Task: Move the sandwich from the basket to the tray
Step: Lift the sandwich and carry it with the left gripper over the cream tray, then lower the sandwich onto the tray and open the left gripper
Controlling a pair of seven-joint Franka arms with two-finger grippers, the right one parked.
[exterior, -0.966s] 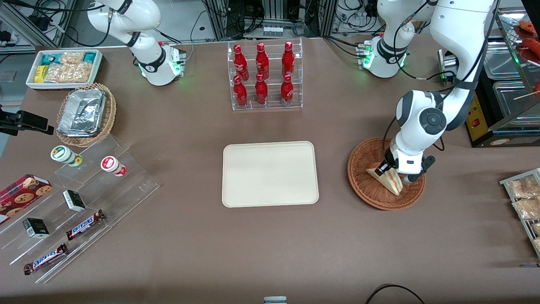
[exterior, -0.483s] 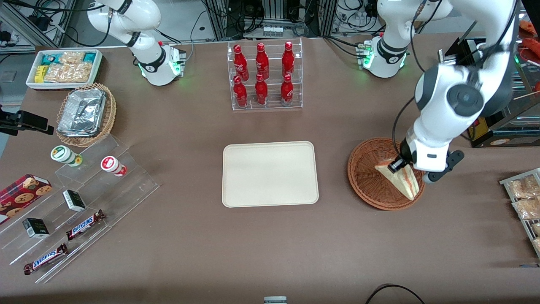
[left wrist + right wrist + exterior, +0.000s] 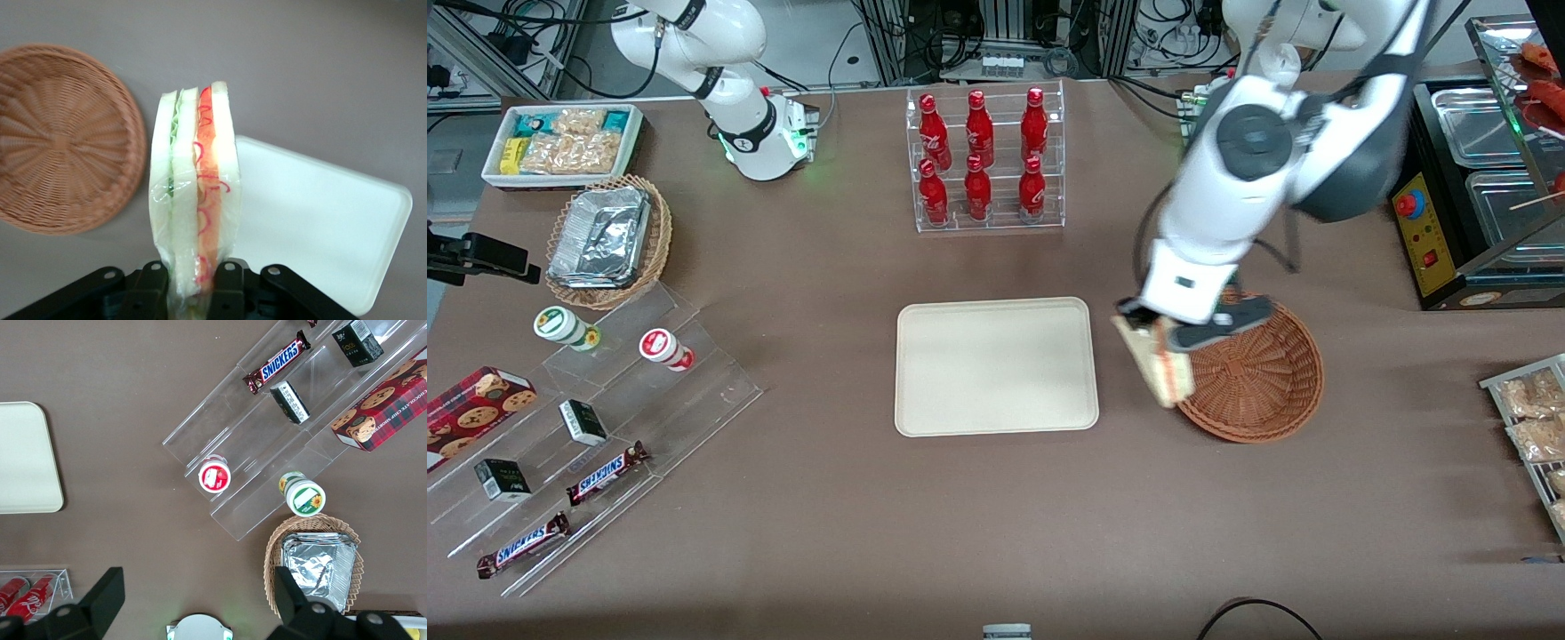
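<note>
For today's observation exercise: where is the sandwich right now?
In the front view, the sandwich hangs from the gripper, lifted above the table between the basket and the tray, out of the basket and not yet over the tray.

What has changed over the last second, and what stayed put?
The gripper, shut on the sandwich, lifted it out of the basket and carried it toward the tray; it now hangs between the two, not yet over the tray. The basket, now empty, the tray and the bottle rack have not moved.
</note>
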